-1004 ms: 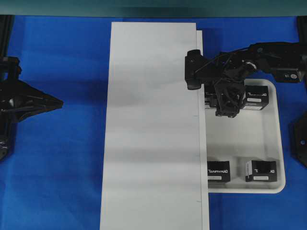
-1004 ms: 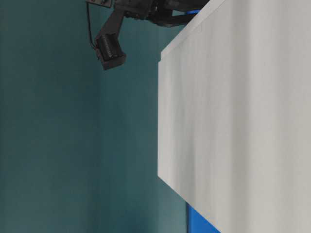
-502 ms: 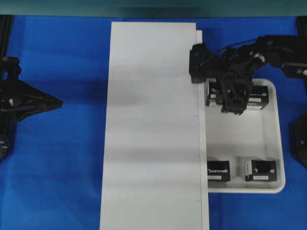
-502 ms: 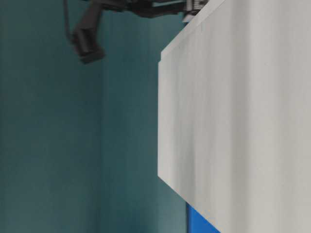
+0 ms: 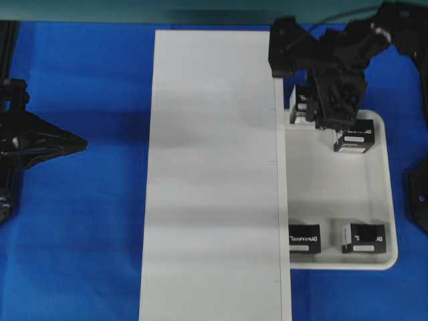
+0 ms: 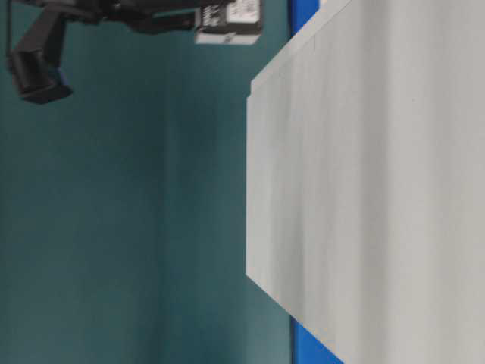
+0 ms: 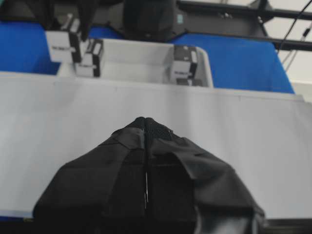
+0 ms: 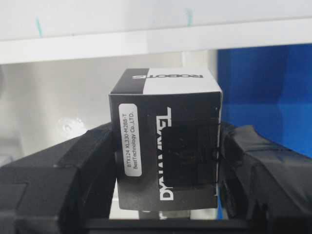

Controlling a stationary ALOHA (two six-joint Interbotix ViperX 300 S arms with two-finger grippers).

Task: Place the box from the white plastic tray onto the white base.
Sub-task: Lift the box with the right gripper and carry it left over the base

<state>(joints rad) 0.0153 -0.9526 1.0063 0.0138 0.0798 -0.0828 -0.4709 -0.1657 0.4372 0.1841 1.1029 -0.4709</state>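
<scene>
My right gripper (image 5: 319,107) is shut on a black box (image 5: 304,107) with white lettering and holds it in the air above the far left corner of the white plastic tray (image 5: 334,194). The right wrist view shows the box (image 8: 165,146) clamped between both fingers (image 8: 73,165). The table-level view shows the box (image 6: 229,19) clear of the surface. The white base (image 5: 214,174) lies just left of the tray. My left gripper (image 5: 70,144) is shut and empty, left of the base; the left wrist view shows its tips (image 7: 145,122) closed.
Three more black boxes sit in the tray: one at the far right (image 5: 354,137) and two at the near end (image 5: 304,239) (image 5: 363,237). Blue table cloth (image 5: 100,234) surrounds the base. The tray's left rim touches the base's right edge.
My right gripper has lifted the box out of the tray and moved it toward the far edge of the table. The left arm has not moved.
</scene>
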